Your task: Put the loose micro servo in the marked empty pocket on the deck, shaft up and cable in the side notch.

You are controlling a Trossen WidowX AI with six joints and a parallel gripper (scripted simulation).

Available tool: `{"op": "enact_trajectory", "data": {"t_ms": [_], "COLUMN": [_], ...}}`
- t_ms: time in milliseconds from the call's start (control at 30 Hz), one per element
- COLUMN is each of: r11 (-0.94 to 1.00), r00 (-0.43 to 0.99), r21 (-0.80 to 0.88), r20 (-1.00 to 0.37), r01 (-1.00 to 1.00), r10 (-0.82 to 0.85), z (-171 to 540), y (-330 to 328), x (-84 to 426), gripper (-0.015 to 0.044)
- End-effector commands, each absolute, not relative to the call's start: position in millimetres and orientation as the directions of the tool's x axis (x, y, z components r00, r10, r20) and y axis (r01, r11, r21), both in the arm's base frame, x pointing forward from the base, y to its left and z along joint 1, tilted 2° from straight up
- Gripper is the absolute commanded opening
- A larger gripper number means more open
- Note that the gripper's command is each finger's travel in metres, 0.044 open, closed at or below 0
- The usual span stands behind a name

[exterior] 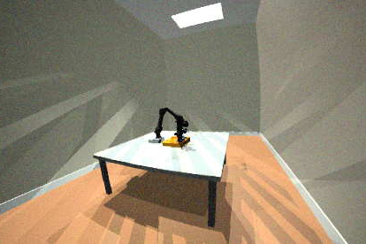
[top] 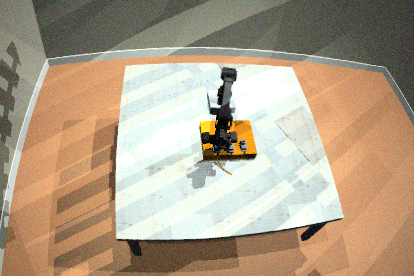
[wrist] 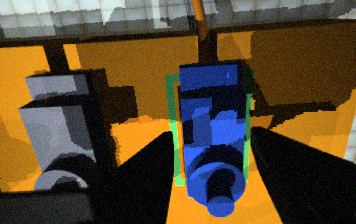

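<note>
The blue micro servo (wrist: 197,140) (top: 216,149) stands in the green-outlined pocket (wrist: 172,102) on the orange deck (top: 248,130) (exterior: 169,142), output shaft up. Its far ear looks level with the deck; the near ear is hidden under the shaft end. A thin strip of deck shows between the outline and its left side. The orange cable (wrist: 199,21) (top: 224,167) leaves past the deck edge at the dark side notch (wrist: 207,47) and runs out over the table. My gripper (wrist: 211,137) is open around the servo, with a small gap on each side.
A grey servo (wrist: 55,135) (top: 230,148) sits just left of the blue one in the wrist view, close to the left finger. Another grey servo (top: 243,146) stands farther along the deck. The deck lies on the pale table (top: 162,200) (exterior: 165,161), in front of the arm's base.
</note>
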State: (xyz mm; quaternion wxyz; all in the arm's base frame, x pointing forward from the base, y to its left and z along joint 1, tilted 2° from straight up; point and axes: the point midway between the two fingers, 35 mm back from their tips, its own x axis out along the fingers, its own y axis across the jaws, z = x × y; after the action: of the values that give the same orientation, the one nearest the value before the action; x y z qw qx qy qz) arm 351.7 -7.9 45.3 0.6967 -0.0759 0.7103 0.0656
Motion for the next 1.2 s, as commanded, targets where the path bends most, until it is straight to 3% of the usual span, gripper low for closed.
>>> {"op": "enact_trajectory", "data": {"t_ms": [0, 133, 467, 600, 1167], "r11": [0.98, 0.98, 0.98, 0.98, 0.981], "r00": [0.004, 0.004, 0.0, -0.004, 0.009], "r21": [-0.017, -0.017, -0.016, -0.017, -0.019], "r20": [-1.0, -1.0, -1.0, -1.0, -1.0], "r01": [-0.199, -0.199, -0.198, -0.199, -0.196], "r10": [-0.016, -0.016, -0.017, -0.018, -0.017], "z": [67.8, 68.0, 118.6, 131.6, 182.2], "y": [-7.5, -7.7, -24.5, -28.2, -26.1], "x": [351.4, 351.7, 277.7, 249.7, 250.6], "gripper": [0.0188, 0.0188, 0.044, 0.044, 0.044]}}
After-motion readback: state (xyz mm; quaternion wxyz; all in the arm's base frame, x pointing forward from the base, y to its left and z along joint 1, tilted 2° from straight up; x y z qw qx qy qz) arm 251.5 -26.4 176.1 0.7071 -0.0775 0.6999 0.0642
